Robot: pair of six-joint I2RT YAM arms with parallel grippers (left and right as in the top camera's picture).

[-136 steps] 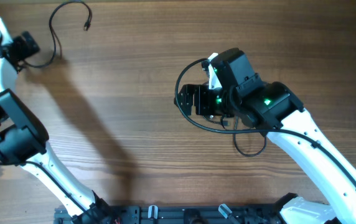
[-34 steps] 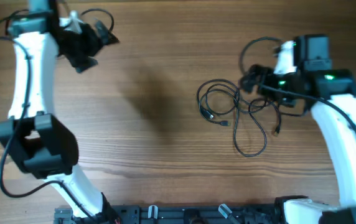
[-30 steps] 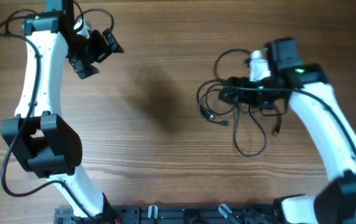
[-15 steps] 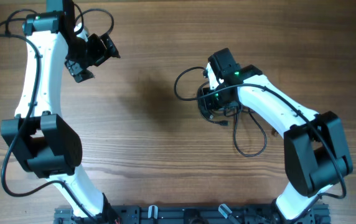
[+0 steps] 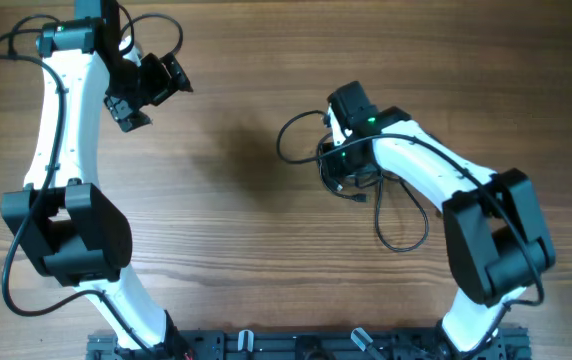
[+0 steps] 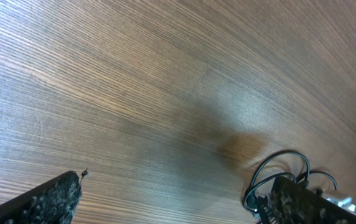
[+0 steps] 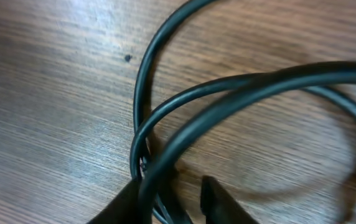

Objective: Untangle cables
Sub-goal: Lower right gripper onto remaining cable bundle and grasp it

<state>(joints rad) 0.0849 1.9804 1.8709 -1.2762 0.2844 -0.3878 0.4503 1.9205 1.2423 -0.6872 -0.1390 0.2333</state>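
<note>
The cables (image 5: 402,214) lie as a tangle of thin black loops on the wooden table right of centre. My right gripper (image 5: 338,166) is down at the tangle's left end. In the right wrist view its dark fingers (image 7: 133,200) stand close together, and several strands of the cables (image 7: 184,118) run between them. A sliver of wood shows beside the right finger. My left gripper (image 5: 138,92) hangs wide open at the upper left with nothing in it. The left wrist view shows its fingertips (image 6: 52,198) far apart over bare wood, with the cables (image 6: 260,179) far off.
A thin black loop (image 5: 171,32) curls by the left arm at the table's top edge. The right arm's white links (image 5: 436,180) cross over part of the tangle. A dark rail (image 5: 296,346) runs along the front edge.
The right gripper's jaws have narrowed onto the strands, and the loop at its left has shifted slightly left. The left arm has moved to the right.
</note>
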